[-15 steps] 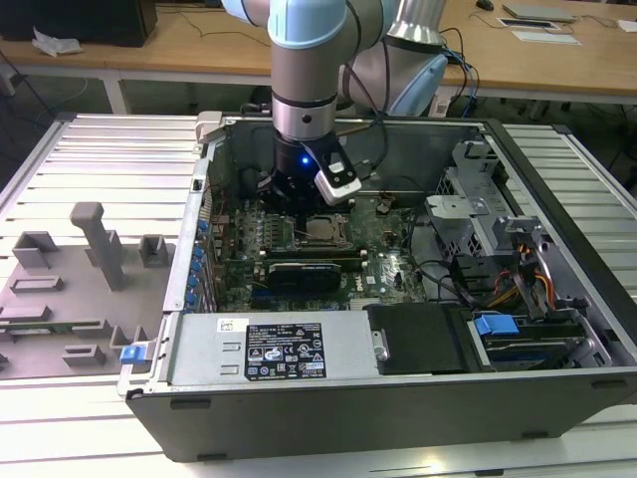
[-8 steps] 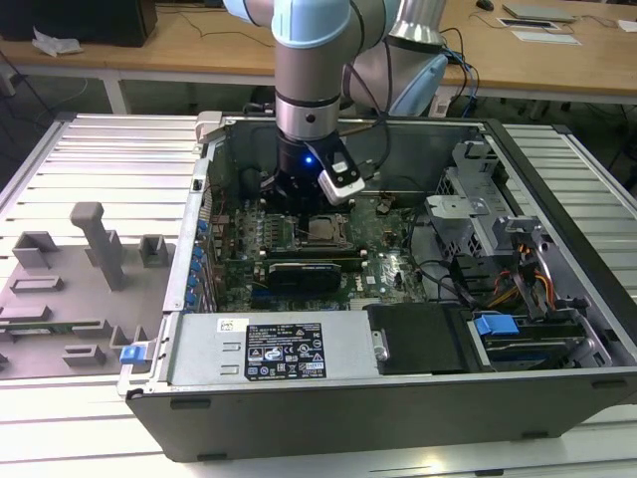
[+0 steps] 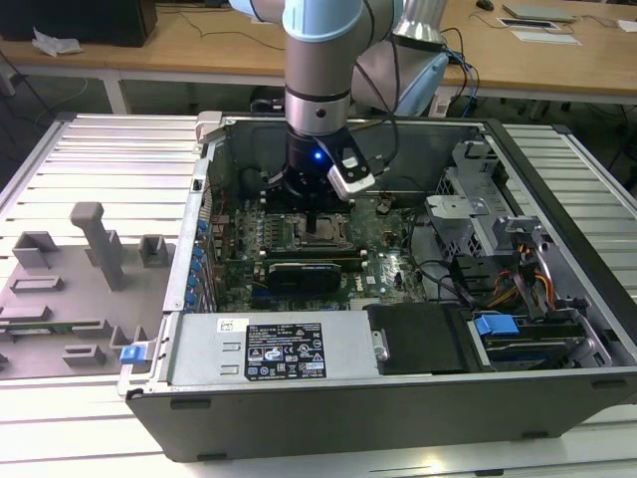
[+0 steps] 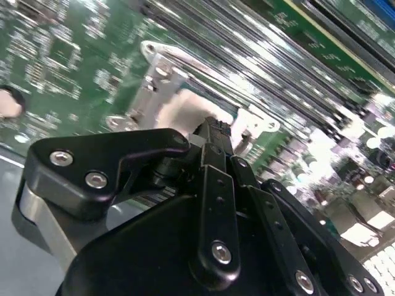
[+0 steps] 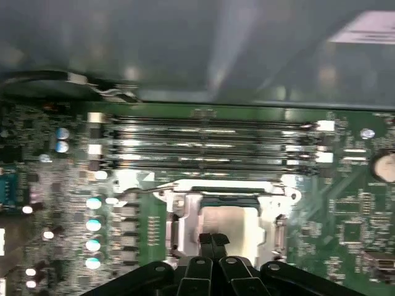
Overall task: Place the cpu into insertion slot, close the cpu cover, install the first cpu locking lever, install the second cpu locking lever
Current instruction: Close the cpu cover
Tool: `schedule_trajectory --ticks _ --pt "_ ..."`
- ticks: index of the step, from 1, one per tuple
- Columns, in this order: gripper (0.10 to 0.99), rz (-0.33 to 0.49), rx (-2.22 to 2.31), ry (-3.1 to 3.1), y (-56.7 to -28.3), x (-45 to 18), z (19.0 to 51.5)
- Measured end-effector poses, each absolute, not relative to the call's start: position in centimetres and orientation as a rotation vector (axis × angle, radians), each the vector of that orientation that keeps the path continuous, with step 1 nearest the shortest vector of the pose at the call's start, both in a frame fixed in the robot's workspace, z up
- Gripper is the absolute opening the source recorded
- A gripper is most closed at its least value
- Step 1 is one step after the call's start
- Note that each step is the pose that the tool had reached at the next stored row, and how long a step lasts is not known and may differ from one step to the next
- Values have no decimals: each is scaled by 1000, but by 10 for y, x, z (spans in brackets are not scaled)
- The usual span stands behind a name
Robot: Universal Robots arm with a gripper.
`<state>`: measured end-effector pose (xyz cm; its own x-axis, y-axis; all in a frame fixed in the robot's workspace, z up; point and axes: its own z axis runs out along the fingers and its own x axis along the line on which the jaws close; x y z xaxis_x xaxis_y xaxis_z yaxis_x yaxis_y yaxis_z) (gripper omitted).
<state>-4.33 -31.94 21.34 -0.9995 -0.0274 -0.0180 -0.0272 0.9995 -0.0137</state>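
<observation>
The gripper (image 5: 213,240) hangs low over the board (image 5: 345,213), fingers (image 5: 207,239) pressed together on nothing; the cpu (image 5: 237,222) sits straight beneath them, cpu cover (image 5: 184,201) framing it flat.

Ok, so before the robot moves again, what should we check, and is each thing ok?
1. Cpu in the slot: ok. Its pale top shows inside the silver frame in the first wrist view.
2. Cover down: ok as far as I can see. It seems to lie flat around the cpu.
3. Levers locked: cannot tell.
4. Hand over the slot: ok. It hangs right above the cpu.
5. Hand shut: ok. Its fingertips are together.
6. Hand touching the cpu or cover: cannot tell.
</observation>
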Motion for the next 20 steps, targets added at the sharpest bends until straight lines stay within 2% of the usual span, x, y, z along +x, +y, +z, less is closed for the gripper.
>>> schedule_trajectory --ticks 10,20 --pt "106 -21 -43 3124 -319 -37 240" --pt "106 -22 -43 3124 -319 -37 242"
